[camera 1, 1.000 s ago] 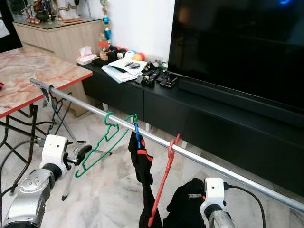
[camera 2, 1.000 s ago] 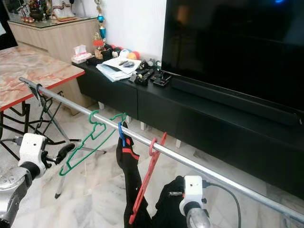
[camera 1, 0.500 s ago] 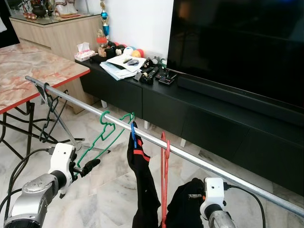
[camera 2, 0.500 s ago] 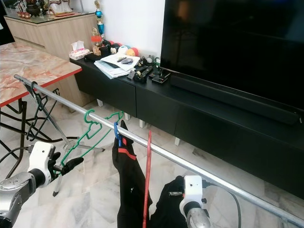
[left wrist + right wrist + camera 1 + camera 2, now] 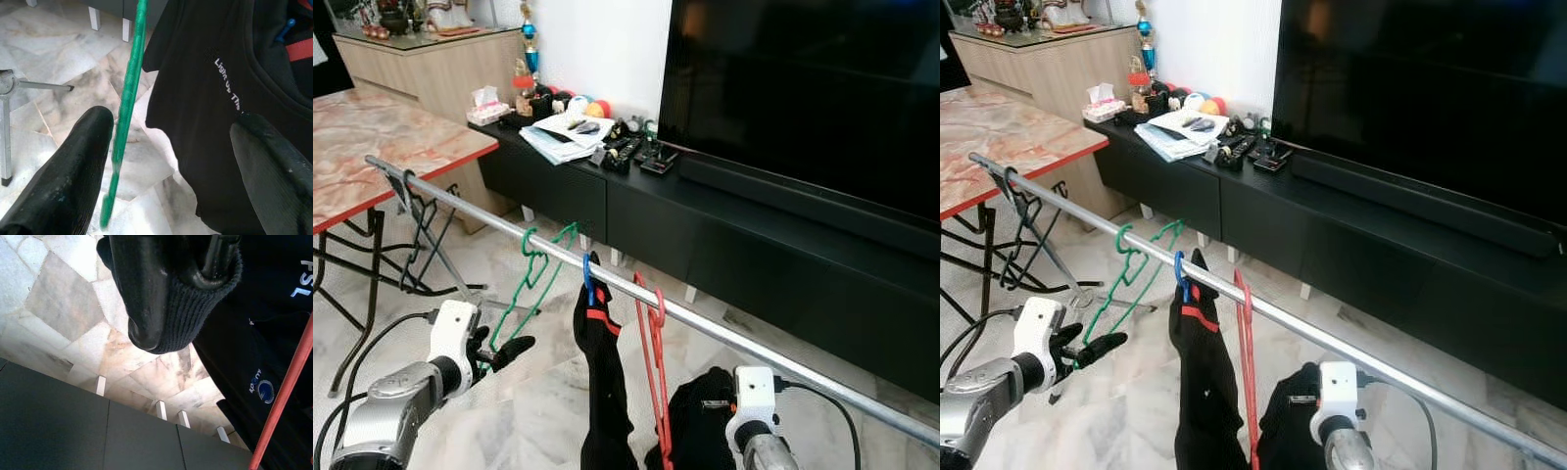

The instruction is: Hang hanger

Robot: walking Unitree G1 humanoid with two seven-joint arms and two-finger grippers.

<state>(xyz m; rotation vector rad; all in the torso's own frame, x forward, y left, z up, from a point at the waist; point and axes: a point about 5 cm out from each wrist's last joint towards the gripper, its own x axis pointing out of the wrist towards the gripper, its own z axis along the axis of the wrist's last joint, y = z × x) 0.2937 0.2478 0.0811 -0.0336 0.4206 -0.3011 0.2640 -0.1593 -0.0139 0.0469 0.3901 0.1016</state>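
A metal rail runs across in front of me. On it hang a green hanger, a blue hanger carrying a black garment, and a red hanger. My left gripper is low beside the green hanger's bottom end and stands open. In the left wrist view the green hanger passes between the spread fingers, close to one finger. My right gripper is below the rail, shut on a dark knitted cuff of a second black garment.
A black TV console with a large TV stands behind the rail; papers and remotes lie on it. A marble-top table and the rack's folding legs are on the left. Cables trail over the floor.
The red hanger has swung from tilted to hanging straight down. The green hanger has turned nearly edge-on. My left gripper has dropped and moved right towards the green hanger's bottom end.
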